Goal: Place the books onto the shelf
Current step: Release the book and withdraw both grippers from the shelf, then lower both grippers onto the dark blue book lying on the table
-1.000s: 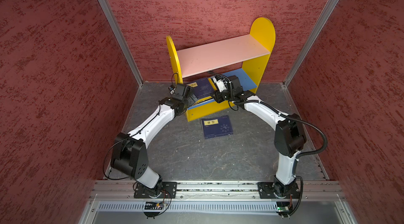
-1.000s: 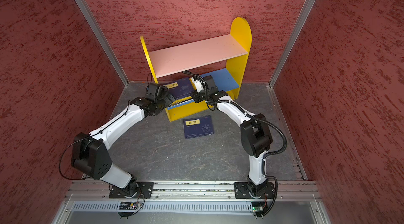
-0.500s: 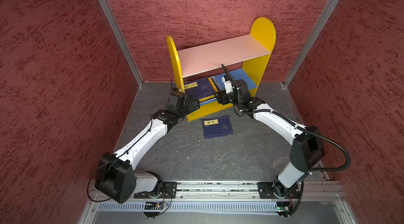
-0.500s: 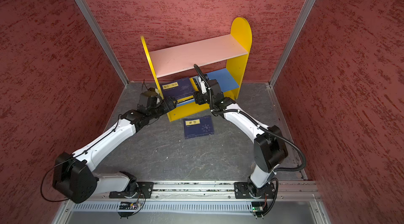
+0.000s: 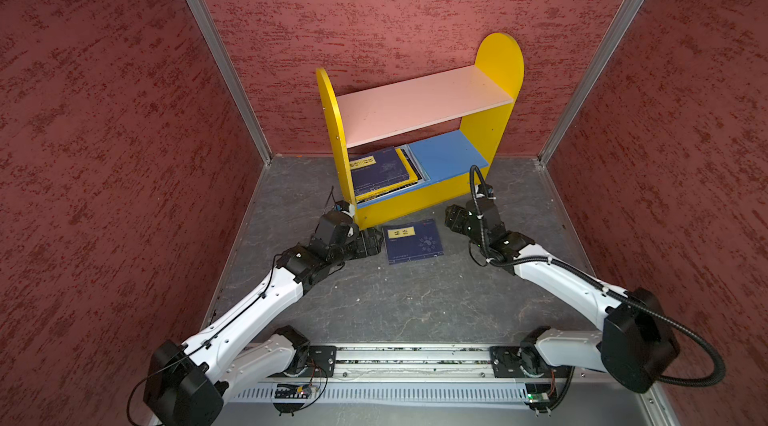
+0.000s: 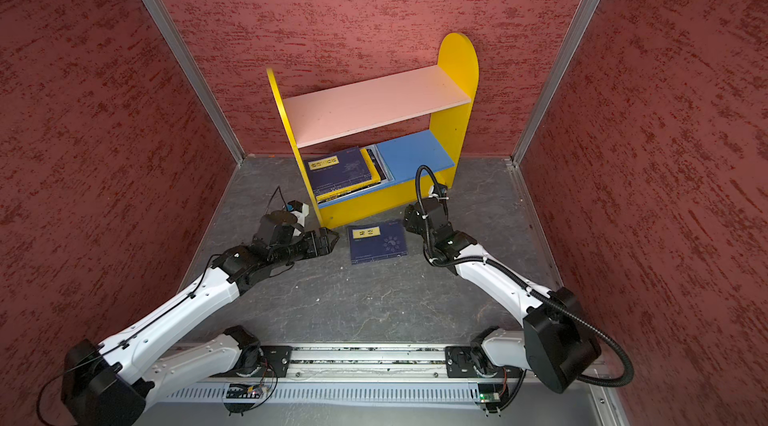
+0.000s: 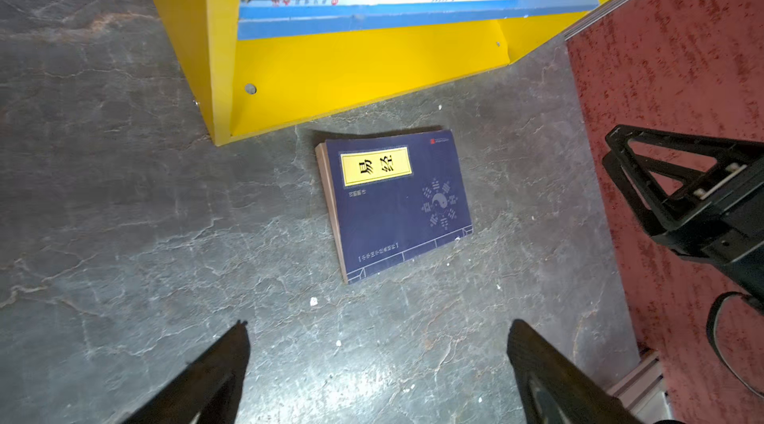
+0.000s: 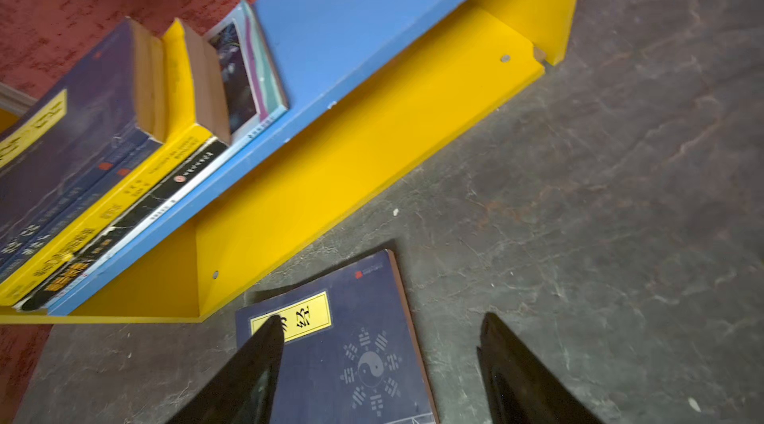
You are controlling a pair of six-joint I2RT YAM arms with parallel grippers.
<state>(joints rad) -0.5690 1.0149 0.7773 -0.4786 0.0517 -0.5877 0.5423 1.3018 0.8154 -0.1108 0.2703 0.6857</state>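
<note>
Navy book (image 5: 412, 242) flat on grey floor (image 5: 374, 303), edges free, near shelf (image 5: 415, 200)

I had both arms reaching forward and low, wrists turned in toward each other; the left gripper (image 5: 374, 243) gaped wide, the right gripper (image 5: 449, 218) stood parted too.

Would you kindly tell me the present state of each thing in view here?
Navy paperback with yellow label: flat on the grey floor, before the yellow-sided shelf, unheld.
Stack of five paperbacks: lying flat on the blue lower board.
Pale pink upper board: bare.
Left pincer: open, empty.
Right pincer: open, empty.
</note>
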